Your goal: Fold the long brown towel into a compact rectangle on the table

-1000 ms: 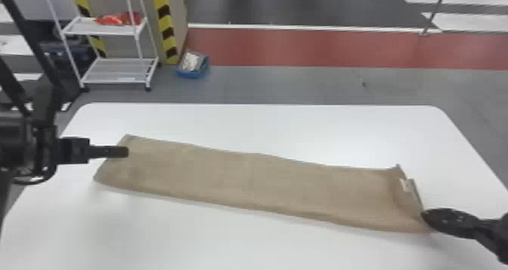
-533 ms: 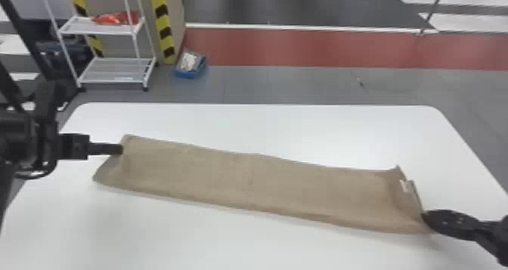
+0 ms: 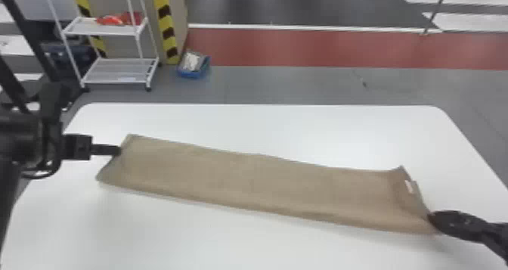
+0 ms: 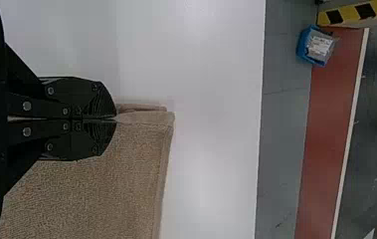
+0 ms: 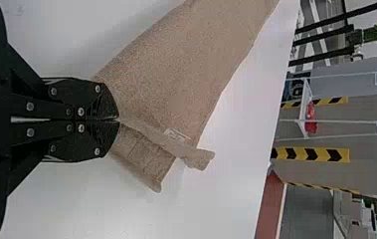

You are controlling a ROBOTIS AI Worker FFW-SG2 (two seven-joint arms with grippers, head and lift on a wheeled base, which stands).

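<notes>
Brown cloth, long and narrow: the towel point(image 3: 257, 182) lies slantwise across the white worktop point(image 3: 264, 125), from between nine and ten o'clock to between three and four o'clock as the head view shows it.

Grippers: my left gripper point(image 4: 116, 118) is closed on the edge of the end towards nine o'clock. My right gripper point(image 5: 119, 119) is closed on the near corner of the opposite end, at about four o'clock, with the pale label point(image 3: 409, 186) just beside it, towards the far corner.

Work done: layers show at both ends, so I judge one lengthwise fold to be made. The long edges run fairly even. At the label end the layers are parted and do not line up; I note this as a minor defect.

Work outstanding: the towel is at full length, with no fold across it. Compact rectangle: not achieved. My estimate is under half complete.

Recommendation: square the layers at the label end, then bring one end over towards the other and repeat until compact. Risk: with only a corner held on the right, the layers could slip or twist when carried.
</notes>
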